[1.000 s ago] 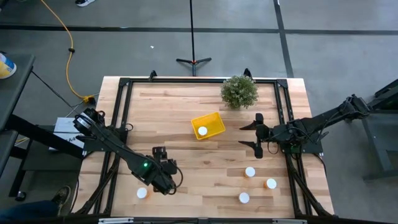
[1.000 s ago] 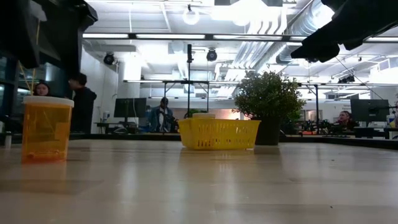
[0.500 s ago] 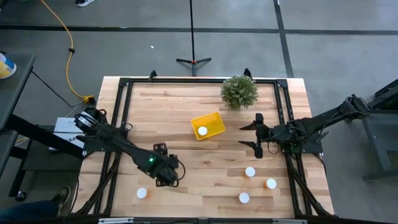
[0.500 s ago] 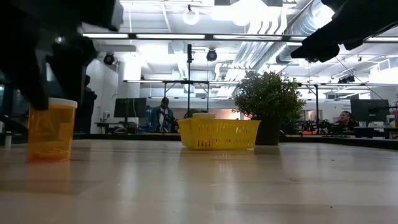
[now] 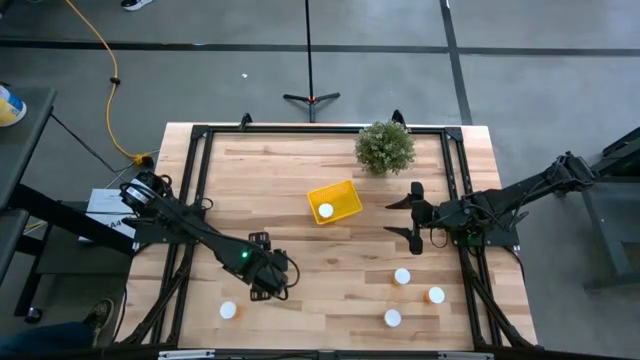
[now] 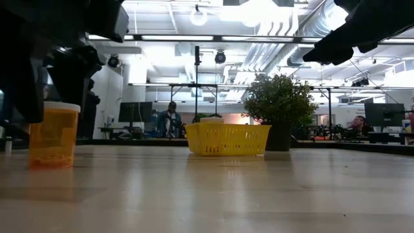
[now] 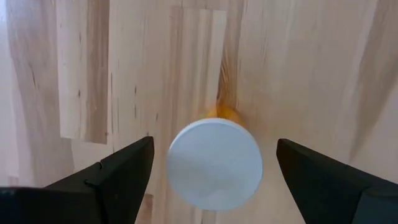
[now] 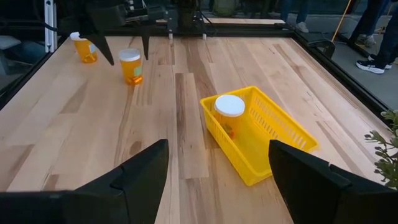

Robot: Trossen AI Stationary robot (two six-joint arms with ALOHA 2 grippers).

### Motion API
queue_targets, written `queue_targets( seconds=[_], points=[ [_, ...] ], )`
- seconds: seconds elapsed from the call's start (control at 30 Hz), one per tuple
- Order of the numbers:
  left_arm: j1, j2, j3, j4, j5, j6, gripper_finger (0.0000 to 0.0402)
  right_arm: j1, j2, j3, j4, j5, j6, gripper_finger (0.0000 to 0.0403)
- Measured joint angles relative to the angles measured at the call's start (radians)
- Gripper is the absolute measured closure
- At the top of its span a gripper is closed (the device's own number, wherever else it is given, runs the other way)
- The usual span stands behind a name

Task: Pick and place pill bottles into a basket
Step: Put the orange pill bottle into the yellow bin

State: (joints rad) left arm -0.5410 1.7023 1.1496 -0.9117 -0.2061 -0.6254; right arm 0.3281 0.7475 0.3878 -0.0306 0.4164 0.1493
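My left gripper point(image 5: 262, 283) is open and points down over an orange pill bottle with a white cap point(image 7: 214, 163). Its fingers stand on either side of the cap without touching it. The low view shows this bottle point(image 6: 54, 134) standing upright on its base between the dark fingers. A second bottle point(image 5: 228, 311) stands near the front left. Three more bottles point(image 5: 402, 276) point(image 5: 436, 295) point(image 5: 392, 318) stand at the front right. The yellow basket point(image 5: 345, 192) sits mid-table with one bottle point(image 8: 229, 111) inside. My right gripper point(image 5: 413, 215) is open and empty, right of the basket.
A bushy potted plant point(image 5: 384, 147) stands at the far edge behind the basket. A black frame point(image 5: 300, 130) runs round the table's top. People show in the room beyond the table in the low view.
My left gripper has shifted a little toward the table's far edge and come down over the bottle, so its open fingers now stand on either side of the cap. The bottle stays upright on the table.
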Motion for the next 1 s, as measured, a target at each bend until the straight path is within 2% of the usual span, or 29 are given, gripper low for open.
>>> queue_targets(
  seconds=[0.37,1.0],
  points=[
    [0.001,0.000,0.000,-0.006,0.036,0.076,0.0028,0.000,0.000,0.000,-0.003,0.000,0.005,0.0135],
    [0.006,0.000,0.000,0.000,0.032,0.072,0.0028,0.000,0.000,0.000,-0.004,0.000,0.004,0.0135]
  ],
)
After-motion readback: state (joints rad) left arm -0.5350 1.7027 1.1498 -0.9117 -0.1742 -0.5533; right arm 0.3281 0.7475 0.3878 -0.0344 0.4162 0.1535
